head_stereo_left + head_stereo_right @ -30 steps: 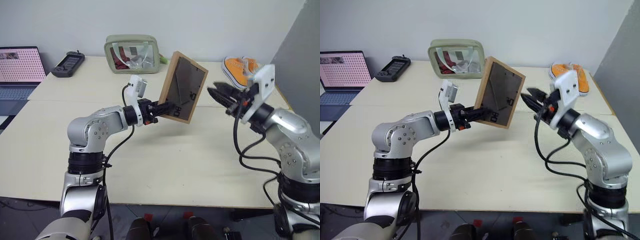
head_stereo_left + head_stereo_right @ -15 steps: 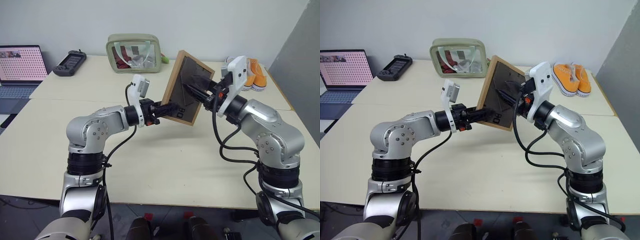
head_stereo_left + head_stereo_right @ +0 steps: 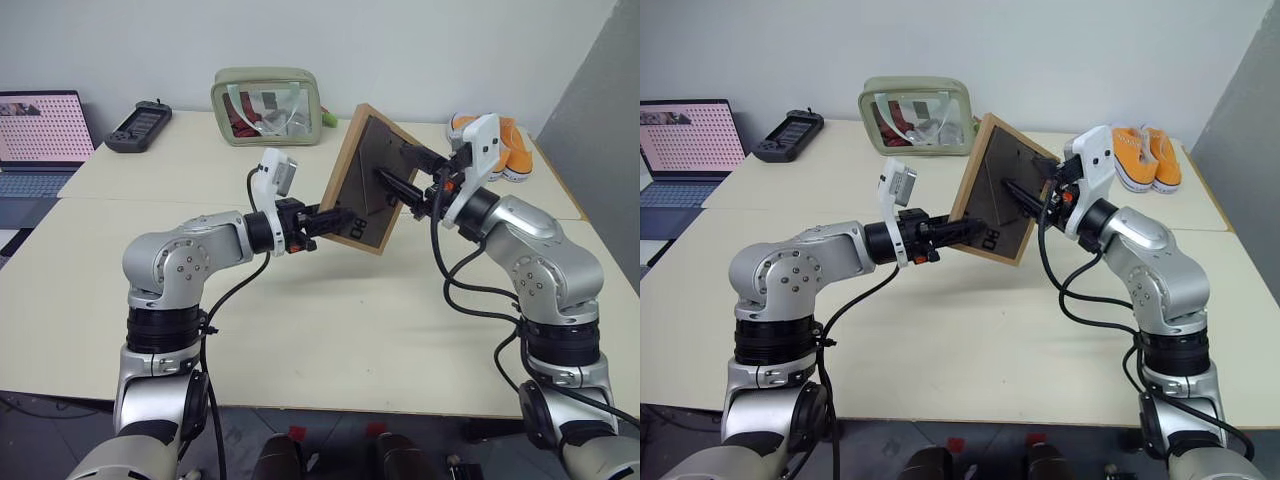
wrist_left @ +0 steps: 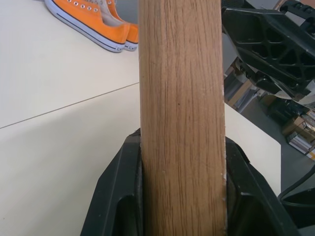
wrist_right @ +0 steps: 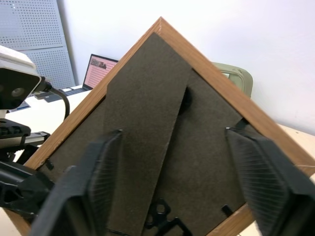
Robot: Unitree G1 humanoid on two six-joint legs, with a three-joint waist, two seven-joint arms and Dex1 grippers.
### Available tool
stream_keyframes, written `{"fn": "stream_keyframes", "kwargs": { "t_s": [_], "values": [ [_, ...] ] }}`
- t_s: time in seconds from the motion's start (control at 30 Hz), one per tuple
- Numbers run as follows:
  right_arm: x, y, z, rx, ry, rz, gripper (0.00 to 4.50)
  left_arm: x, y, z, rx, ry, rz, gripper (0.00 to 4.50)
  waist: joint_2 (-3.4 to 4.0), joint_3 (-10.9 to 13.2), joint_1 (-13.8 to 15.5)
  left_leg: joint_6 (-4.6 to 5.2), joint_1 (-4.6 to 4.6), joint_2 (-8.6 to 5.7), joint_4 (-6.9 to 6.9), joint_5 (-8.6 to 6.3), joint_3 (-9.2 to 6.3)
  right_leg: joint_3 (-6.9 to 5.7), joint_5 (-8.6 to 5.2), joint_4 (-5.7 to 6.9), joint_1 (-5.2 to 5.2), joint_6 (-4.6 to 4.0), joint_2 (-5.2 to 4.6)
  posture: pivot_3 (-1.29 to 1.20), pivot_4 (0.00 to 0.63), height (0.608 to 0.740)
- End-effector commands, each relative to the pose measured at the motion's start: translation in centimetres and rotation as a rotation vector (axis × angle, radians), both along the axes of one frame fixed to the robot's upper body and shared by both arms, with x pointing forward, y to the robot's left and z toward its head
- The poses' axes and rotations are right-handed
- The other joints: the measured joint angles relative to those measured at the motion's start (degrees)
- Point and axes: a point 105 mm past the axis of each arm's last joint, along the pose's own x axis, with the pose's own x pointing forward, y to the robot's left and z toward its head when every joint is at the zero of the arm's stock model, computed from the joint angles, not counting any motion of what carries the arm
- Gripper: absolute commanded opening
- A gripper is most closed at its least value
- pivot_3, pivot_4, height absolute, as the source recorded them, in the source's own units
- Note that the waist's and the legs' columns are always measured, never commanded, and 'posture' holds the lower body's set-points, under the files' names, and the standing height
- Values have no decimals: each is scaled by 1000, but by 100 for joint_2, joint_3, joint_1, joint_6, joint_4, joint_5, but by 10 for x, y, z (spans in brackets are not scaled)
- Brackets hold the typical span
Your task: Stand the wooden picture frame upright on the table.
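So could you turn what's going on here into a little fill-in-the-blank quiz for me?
1. The left gripper is clamped on the edge of the wooden ____.
2. The right gripper reaches toward the frame's dark back with its fingers ____.
3. The picture frame is held up in the air above the ____.
4. At the table's far right edge lies a pair of orange ____.

Missing words: picture frame; open; table; shoes

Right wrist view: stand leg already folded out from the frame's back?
No. The stand leg lies flat against the dark back of the picture frame, between the open right gripper fingers.
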Motion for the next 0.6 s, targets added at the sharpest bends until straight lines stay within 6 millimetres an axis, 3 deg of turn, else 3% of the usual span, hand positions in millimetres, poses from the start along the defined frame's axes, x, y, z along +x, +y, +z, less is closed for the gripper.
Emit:
{"fn": "stream_keyframes", "kwargs": {
  "t_s": [0.03,0.47,0.6],
  "values": [
    [-8,11,22,50,-59,35,3762,-10,-6,21,-30,-101,-47,1291,0,0,0,0,0,0,0,0,0,0,0,0,0,0,0,0,150,740],
    [-22,31,16,128,1,72,3762,13,3,11,-15,-101,16,1291,1,0,1,0,-7,0,-2,0,2,1,0,3,-13,0,0,0,150,740],
    [-24,21,8,112,17,33,3762,29,11,7,-1,-89,64,1291,1,0,8,0,-10,0,-2,0,3,2,0,4,-16,0,0,0,150,740]
  ]
}}
